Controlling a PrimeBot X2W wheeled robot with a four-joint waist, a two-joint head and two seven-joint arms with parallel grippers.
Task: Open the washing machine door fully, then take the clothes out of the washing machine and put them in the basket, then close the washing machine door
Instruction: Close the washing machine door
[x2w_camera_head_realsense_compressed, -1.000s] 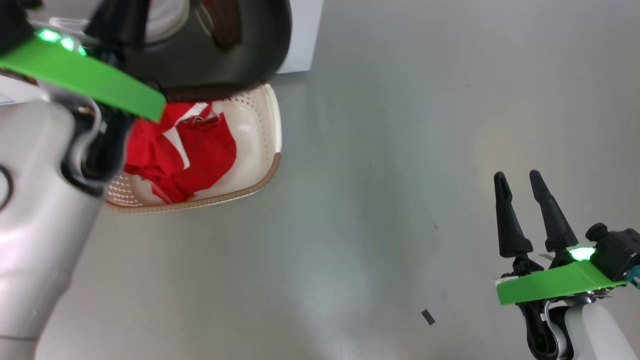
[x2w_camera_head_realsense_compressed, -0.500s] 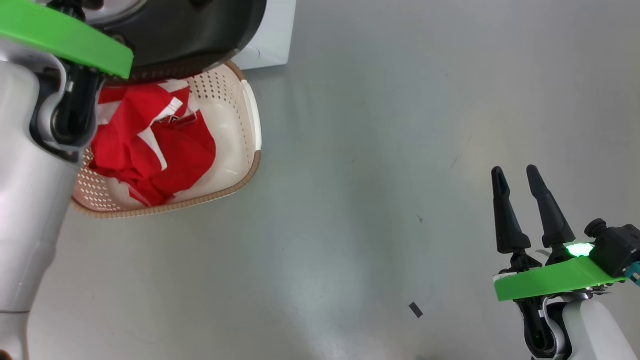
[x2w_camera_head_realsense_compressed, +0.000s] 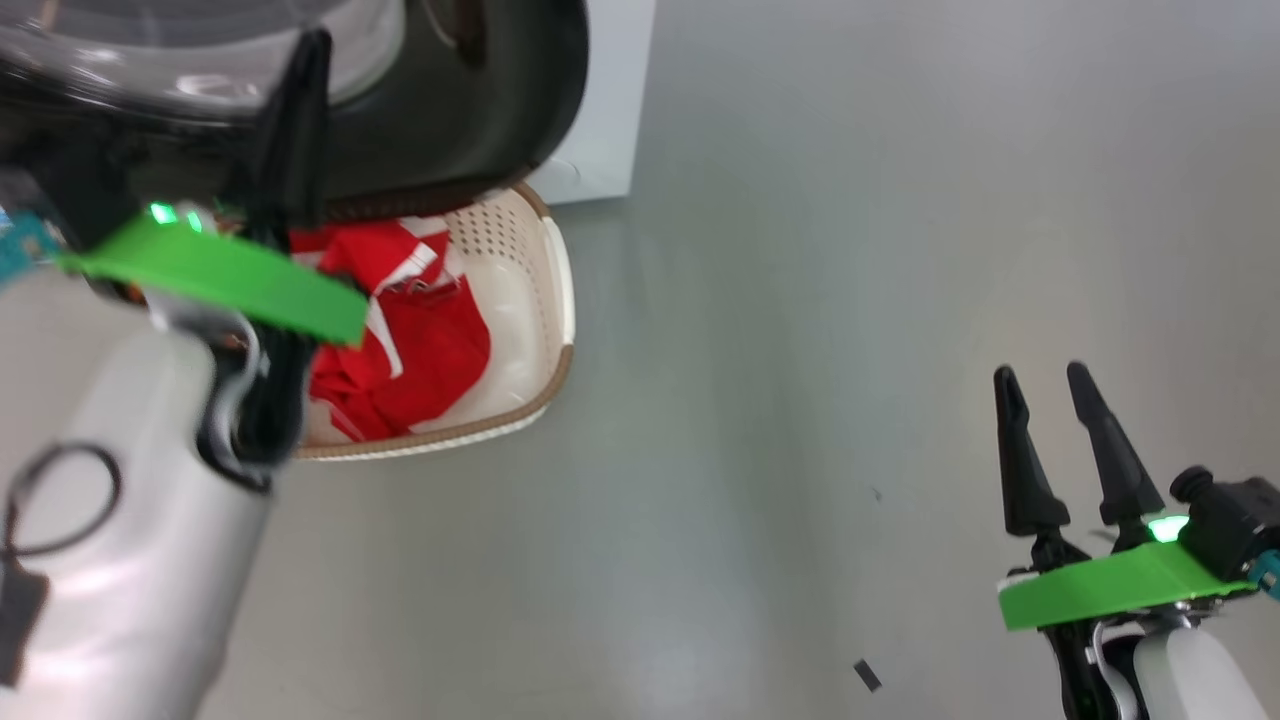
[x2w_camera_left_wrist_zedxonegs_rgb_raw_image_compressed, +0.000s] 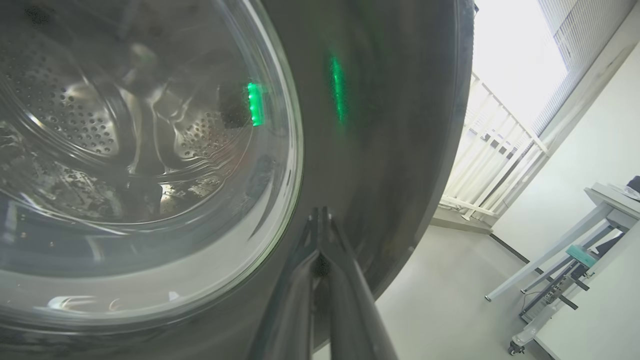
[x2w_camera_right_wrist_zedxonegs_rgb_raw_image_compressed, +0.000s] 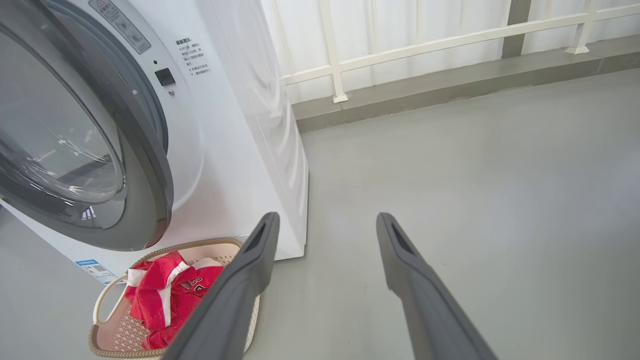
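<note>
At the front of the washing machine (x2w_camera_right_wrist_zedxonegs_rgb_raw_image_compressed: 235, 150), the washing machine door (x2w_camera_right_wrist_zedxonegs_rgb_raw_image_compressed: 155, 200) stands partly open, well out from the opening. The steel drum (x2w_camera_left_wrist_zedxonegs_rgb_raw_image_compressed: 75, 115) shows through its glass bowl. The left gripper (x2w_camera_left_wrist_zedxonegs_rgb_raw_image_compressed: 320, 222) has its fingers pressed together, holding nothing, with the tips touching the door's glossy black rim. On the floor at the machine's foot, under the door, sits the basket (x2w_camera_head_realsense_compressed: 563, 290), with the red-and-white clothes (x2w_camera_head_realsense_compressed: 430, 345) heaped in it. Well apart from the machine, the right gripper (x2w_camera_head_realsense_compressed: 1040, 375) hovers above the grey floor (x2w_camera_head_realsense_compressed: 760, 300), fingers spread and empty. Beyond the machine runs a white railing (x2w_camera_right_wrist_zedxonegs_rgb_raw_image_compressed: 400, 42).
</note>
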